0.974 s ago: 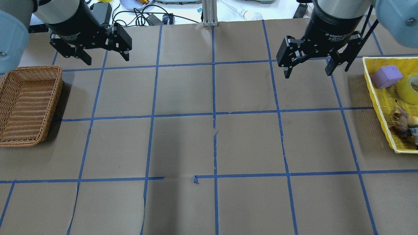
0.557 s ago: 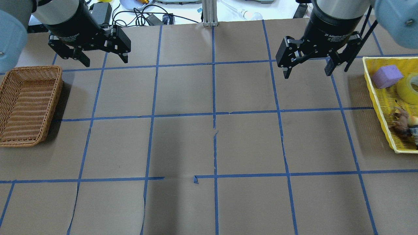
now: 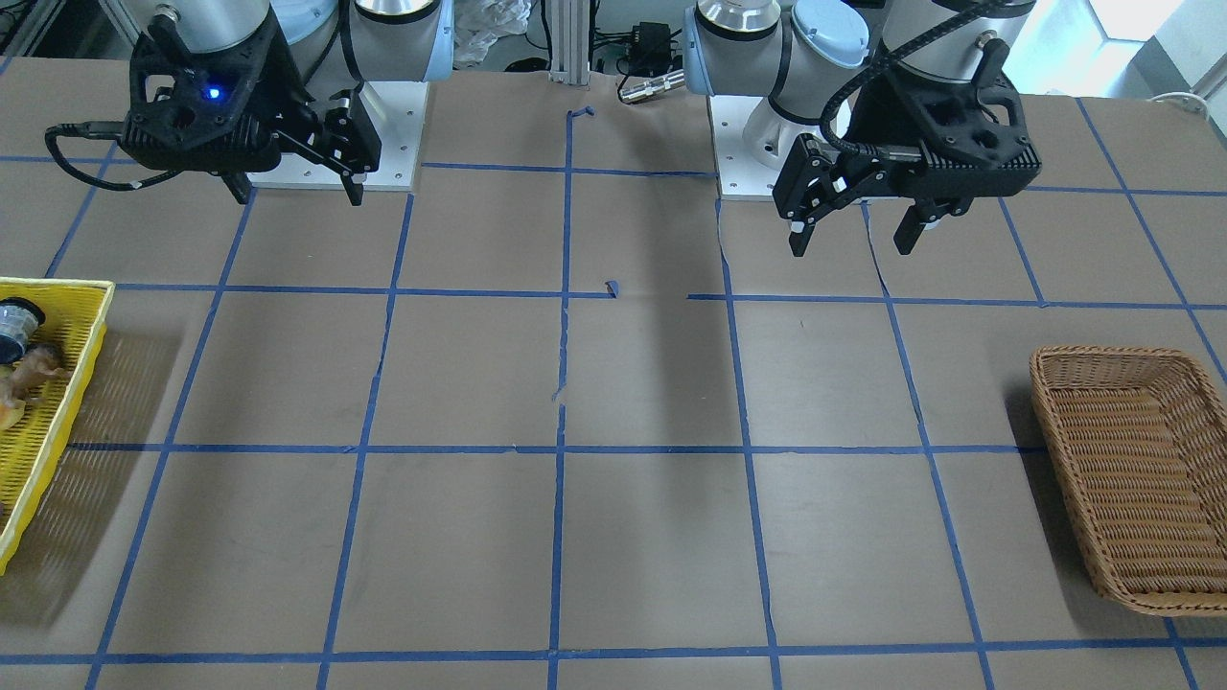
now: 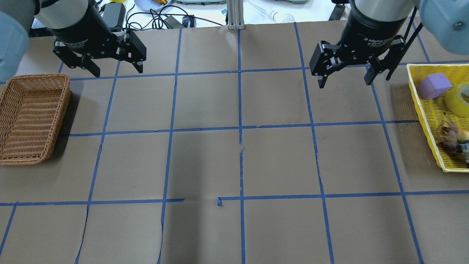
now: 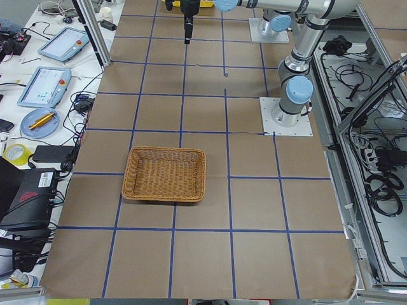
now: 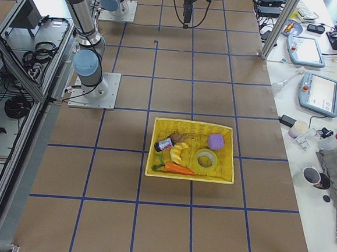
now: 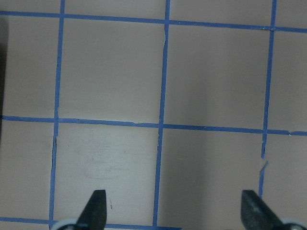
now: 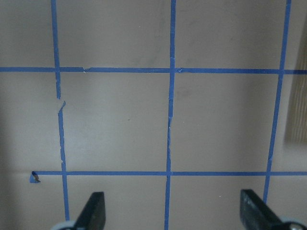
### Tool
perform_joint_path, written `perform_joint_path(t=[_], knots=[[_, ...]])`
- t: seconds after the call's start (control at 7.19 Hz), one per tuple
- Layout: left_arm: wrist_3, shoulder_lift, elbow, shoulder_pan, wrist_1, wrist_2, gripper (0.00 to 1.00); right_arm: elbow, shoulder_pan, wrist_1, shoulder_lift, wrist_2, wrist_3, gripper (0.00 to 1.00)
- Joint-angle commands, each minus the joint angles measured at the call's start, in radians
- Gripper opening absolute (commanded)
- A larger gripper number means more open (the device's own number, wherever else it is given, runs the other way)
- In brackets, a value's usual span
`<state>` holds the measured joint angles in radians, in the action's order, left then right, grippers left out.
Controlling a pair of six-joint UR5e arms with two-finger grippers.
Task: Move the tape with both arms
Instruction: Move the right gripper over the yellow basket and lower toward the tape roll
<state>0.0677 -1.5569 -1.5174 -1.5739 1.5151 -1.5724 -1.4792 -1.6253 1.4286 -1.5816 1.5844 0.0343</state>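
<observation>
In the yellow plastic basket [image 4: 423,110]: one yellow ring-shaped tape roll [image 4: 452,102], lying flat. Your black two-finger right gripper [image 4: 344,83], wide open and empty, hangs nearer, roll to its outer side; left gripper [image 4: 118,72], likewise open, empty, well apart.

left hand [image 4: 117,69] is hovering raised, jaws spread wide, holding nothing | right hand [image 4: 344,82] is hovering raised, jaws spread wide, holding nothing | both are pointing steeply downward
</observation>
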Motion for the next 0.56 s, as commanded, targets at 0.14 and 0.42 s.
perform_joint_path(t=[0.14,0.42], knots=[[0.0,0.0,0.0,0.0,0.0,0.002,1.0,0.0,0.094,0.01,0.003,0.011,-0.381,1.0],[0.001,0.0,0.0,0.0,0.0,0.008,1.0,-0.001,0.354,0.015,0.015,0.011,-0.614,1.0]])
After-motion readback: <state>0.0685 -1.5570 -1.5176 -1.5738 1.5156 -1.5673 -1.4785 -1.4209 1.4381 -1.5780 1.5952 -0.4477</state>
